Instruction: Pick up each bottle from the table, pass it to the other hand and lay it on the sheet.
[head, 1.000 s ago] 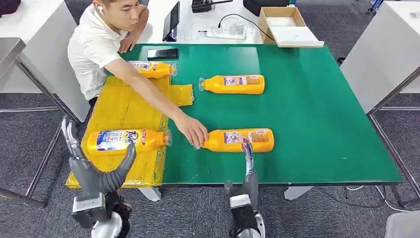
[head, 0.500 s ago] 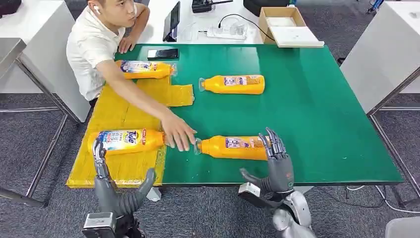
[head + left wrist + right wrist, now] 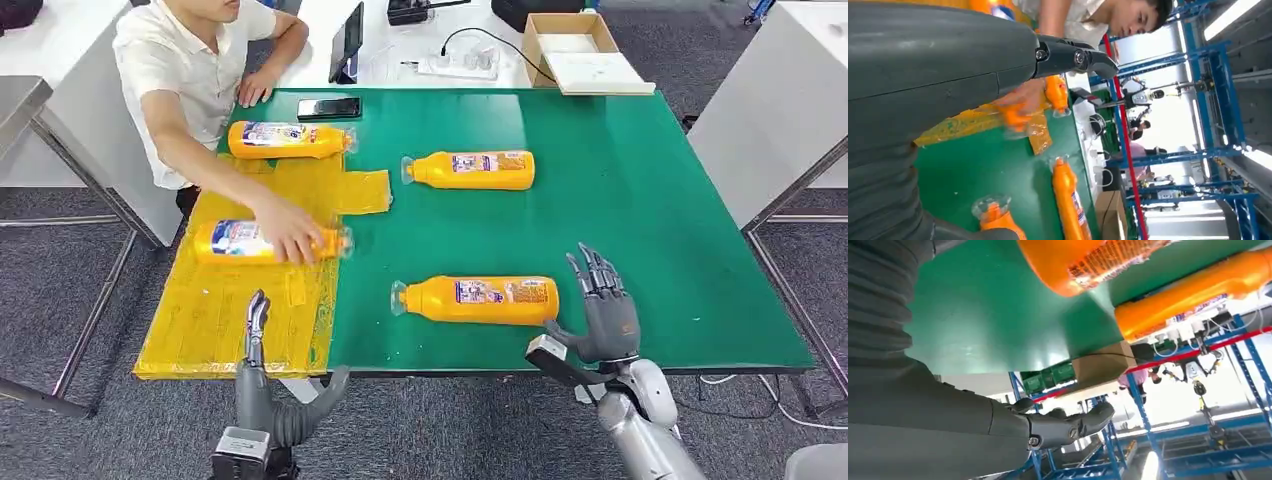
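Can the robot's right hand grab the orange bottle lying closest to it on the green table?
Probably yes. The open right hand sits just beside the base of the orange plastic bottle, with nothing between them on the green table.

2 bottles (image 3: pixel 287 139) on yellow sheet (image 3: pixel 240 300), 2 off.

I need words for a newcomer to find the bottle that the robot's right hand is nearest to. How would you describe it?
Start from the green table and look along its near edge. There an orange bottle lies on its side on the bare green, cap toward the yellow sheet, just left of the open right hand. The other bottle on the green lies farther back, and the remaining two rest on the sheet.
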Motion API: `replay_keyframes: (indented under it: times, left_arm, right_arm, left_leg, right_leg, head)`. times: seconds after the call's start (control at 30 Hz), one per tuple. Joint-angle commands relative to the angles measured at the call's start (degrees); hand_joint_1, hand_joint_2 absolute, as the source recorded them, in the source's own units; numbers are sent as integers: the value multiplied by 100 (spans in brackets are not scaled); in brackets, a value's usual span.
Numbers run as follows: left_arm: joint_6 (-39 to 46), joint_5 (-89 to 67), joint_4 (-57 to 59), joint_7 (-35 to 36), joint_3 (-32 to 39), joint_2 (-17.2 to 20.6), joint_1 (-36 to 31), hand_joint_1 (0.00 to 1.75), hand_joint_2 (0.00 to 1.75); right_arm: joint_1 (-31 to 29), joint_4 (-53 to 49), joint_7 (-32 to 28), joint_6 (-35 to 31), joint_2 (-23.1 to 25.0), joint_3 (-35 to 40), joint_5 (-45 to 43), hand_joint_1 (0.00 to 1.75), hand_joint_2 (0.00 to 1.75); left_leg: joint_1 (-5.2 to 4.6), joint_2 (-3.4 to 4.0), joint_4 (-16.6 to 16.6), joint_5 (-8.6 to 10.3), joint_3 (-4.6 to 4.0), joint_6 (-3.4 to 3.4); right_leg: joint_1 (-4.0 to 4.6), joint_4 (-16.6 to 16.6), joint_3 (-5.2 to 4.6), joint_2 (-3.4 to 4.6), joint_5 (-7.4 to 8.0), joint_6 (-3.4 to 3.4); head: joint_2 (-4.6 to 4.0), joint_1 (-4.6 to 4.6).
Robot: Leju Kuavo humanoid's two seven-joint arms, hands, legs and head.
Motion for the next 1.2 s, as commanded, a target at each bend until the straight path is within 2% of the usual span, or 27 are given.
replay_keyframes:
  times: [0.03, 0.1, 0.17, 0.23, 0.33, 0.37, 0.43, 0.63, 0.87, 1.2]
  left_arm:
    - [-153, -26, 336, 40, -390, 179, -245, 0, 175]
    - [-180, -62, 376, 50, -415, 160, -319, 0, 175]
    - [-217, -109, 427, 6, -429, 123, -398, 0, 175]
    - [-329, -123, 476, 2, -471, 101, -477, 0, 175]
    - [-523, -174, 499, -5, -533, 64, -553, 0, 175]
    - [-601, -201, 501, 3, -530, 42, -567, 0, 175]
    - [-667, -255, 502, 25, -502, 19, -579, 0, 175]
    - [-725, -298, 427, -7, -479, 0, -584, 0, 175]
    - [-1026, -182, 394, 100, -537, 37, -596, 0, 175]
    - [-1203, -66, 391, 170, -503, 30, -598, 0, 175]
  right_arm:
    - [-695, 1297, 137, 324, 125, 169, 324, 0, 175]
    - [-895, 1578, -45, 545, 240, 198, 198, 0, 175]
    - [-1015, 1711, -619, 1448, 468, -171, -754, 0, 175]
    - [-1121, 1827, -563, 1177, 466, 78, -461, 0, 175]
    - [-1052, 1807, -1092, 1716, 345, 469, -411, 0, 175]
    - [-979, 1776, -1104, 1732, 236, 703, -226, 0, 175]
    - [-1020, 1916, -1062, 1607, 170, 928, 28, 0, 175]
    - [-1191, 2180, -1034, 1732, 294, 779, -261, 0, 175]
    - [-1495, 2675, -296, 1808, 99, 1068, 200, 0, 175]
    - [-1660, 2673, -130, 1868, 155, 938, 116, 0, 175]
  left_leg:
    - [3, 15, -5, -3, 18, -8]
    - [4, 24, -5, -4, 22, -10]
    - [3, 22, -5, -2, 13, -7]
    - [4, 26, -5, -2, 16, -8]
    - [3, 22, -5, -2, 19, -9]
    - [2, 11, -6, 2, 15, -5]
    - [5, 5, -6, 1, 19, -5]
    - [4, 14, -2, 0, 13, -4]
    - [2, 8, -2, 2, 11, -3]
    - [5, 16, -3, 0, 30, -6]
  right_leg:
    - [4, -7, 16, 8, 1, -8]
    - [5, -7, 18, 15, 2, -11]
    - [4, -5, 10, 16, 5, -8]
    - [5, -4, 13, 20, 4, -11]
    - [4, -3, 15, 14, 2, -11]
    - [3, -3, 13, 5, 1, -8]
    - [6, -6, 20, -1, -1, -9]
    - [5, -1, 12, 8, 1, -7]
    - [3, -2, 10, 2, 1, -7]
    - [6, -4, 28, 4, 0, -11]
  head:
    - [0, 0]
    - [0, 0]
    - [-2, 0]
    - [-2, 0]
    - [0, 0]
    - [-2, -2]
    - [-2, 0]
    - [0, 0]
    - [0, -2]
    - [-2, 0]
